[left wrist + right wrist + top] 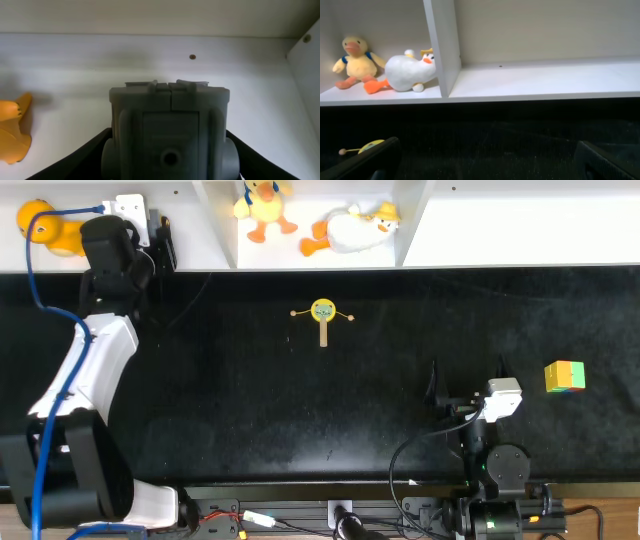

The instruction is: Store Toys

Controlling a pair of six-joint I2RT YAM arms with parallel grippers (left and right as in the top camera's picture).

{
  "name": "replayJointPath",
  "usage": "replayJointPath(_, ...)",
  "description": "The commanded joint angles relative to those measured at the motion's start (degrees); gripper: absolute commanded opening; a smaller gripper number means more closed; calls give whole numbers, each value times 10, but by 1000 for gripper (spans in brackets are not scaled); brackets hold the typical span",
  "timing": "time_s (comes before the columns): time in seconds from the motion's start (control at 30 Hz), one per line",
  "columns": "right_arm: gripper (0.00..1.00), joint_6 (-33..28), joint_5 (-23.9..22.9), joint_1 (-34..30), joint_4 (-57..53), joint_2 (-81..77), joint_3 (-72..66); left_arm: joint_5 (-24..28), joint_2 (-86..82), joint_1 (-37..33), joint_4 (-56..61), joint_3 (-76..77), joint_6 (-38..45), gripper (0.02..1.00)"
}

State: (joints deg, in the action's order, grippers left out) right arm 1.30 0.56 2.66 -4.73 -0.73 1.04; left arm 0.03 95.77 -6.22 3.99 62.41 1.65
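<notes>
My left gripper is inside the left compartment of the white shelf, shut on a grey blocky toy that sits between its fingers. An orange plush lies in the same compartment, apart from the grey toy. In the middle compartment stand a yellow duck plush and a white duck plush. A small yellow rattle toy on a stick and a multicoloured cube lie on the black mat. My right gripper is open high over the mat, holding nothing.
The shelf's right compartment has a bare floor, with a white divider between it and the ducks. The black mat spreads wide between the two arms. Cables run along the table's front edge.
</notes>
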Motion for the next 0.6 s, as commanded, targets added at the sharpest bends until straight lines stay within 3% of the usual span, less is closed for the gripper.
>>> replayJointPath(0.03, 996, -2, -6, -1, 2, 5, -8, 15, 19, -6, 7, 25, -6, 325)
replayJointPath(0.43, 996, -2, -6, -1, 2, 5, -8, 26, 50, -6, 3, 53, -2, 325)
replayJointPath(0.53, 996, -2, -6, -1, 2, 5, -8, 35, 53, -6, 2, 53, -2, 375)
replayJointPath(0.6, 996, -2, -6, -1, 2, 5, -8, 36, 53, -6, 0, 53, -2, 467)
